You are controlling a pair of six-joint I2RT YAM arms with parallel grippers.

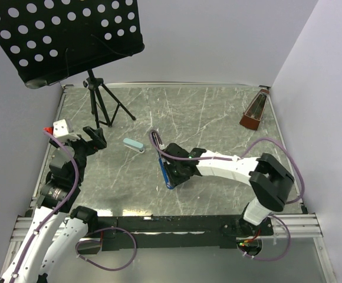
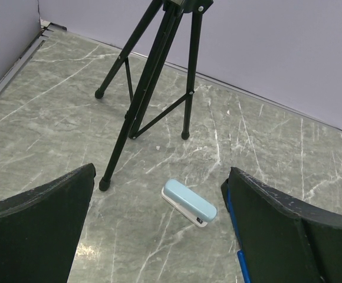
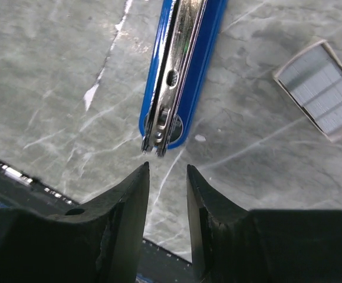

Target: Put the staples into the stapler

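Right gripper [image 3: 167, 171], narrow and seemingly empty, faces the stapler [image 3: 186, 65], partly cut off; left gripper [image 2: 162, 174] wide.

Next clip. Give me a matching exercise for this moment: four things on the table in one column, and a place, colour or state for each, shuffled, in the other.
1 stapler
2 staples
3 small stapler
4 metronome

A in the far right corner
B pale blue over white
C grey block in a whitish tray
D blue, metal channel exposed

Pairs: 1-D, 2-C, 3-B, 4-A
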